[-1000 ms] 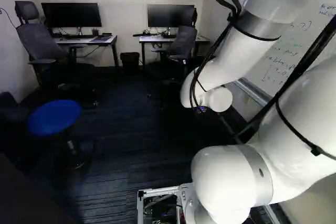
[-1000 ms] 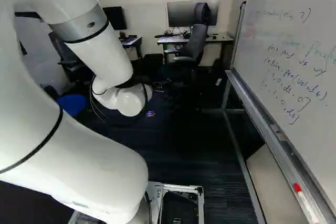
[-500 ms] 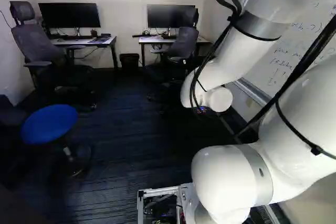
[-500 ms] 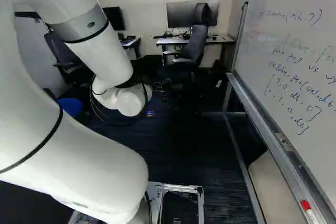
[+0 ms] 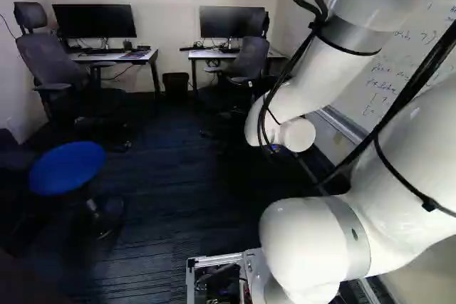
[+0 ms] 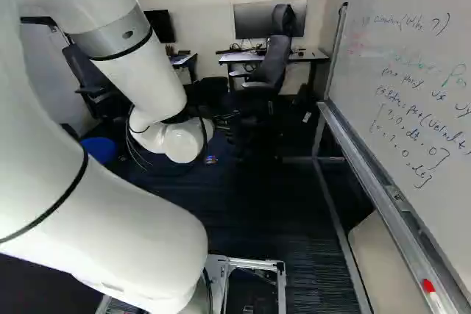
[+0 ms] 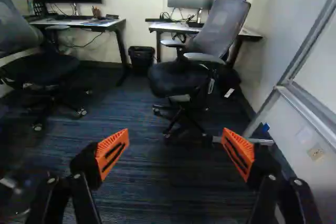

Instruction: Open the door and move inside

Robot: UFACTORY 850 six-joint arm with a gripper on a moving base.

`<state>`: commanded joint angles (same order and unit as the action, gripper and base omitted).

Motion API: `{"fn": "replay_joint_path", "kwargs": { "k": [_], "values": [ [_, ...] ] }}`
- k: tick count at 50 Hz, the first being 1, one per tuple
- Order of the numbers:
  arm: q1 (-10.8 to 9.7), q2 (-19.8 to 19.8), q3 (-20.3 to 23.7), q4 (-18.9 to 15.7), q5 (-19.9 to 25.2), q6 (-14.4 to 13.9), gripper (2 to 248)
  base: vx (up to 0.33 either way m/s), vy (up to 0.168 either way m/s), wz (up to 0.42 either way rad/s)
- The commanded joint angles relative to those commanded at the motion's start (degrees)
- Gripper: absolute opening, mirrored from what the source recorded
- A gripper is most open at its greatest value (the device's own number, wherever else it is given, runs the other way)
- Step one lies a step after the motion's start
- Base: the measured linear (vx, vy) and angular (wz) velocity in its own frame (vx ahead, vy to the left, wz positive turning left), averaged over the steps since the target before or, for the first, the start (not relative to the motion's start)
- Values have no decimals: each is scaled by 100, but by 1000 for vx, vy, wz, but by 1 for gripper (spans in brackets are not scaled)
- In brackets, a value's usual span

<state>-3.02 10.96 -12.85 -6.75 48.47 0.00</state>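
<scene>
Claw (image 7: 175, 132) set wide apart, nothing clamped. Door shown in no view; inside judged already reached. Mesh-backed chair (image 7: 223, 27) ahead could be struck if base (image 6: 257, 263) is driven too far forward; metal rail (image 6: 372, 182) of whiteboard (image 6: 412, 71) could be scraped by arm (image 6: 110, 233) if turn is cut tight; stool (image 5: 68, 169) could be clipped on swing left. Pads (image 7: 118, 139) orange, slotted, wedge-shaped; carpet (image 7: 157, 182) dark, finely striped; stool round-topped, smooth, blue.

At your twelve o'clock stands one grey mesh-backed chair (image 6: 275, 60), before one white rectangular desk (image 6: 315, 55); at ten, one round blue stool (image 5: 67, 167); at two, one flat whiteboard (image 6: 412, 56).
</scene>
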Motion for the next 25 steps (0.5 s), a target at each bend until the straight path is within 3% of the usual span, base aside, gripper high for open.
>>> {"fn": "replay_joint_path", "kwargs": {
  "k": [25],
  "values": [
    [31, 51, 80, 69, 16, 0, 247, 0, 0, 0]
  ]
}}
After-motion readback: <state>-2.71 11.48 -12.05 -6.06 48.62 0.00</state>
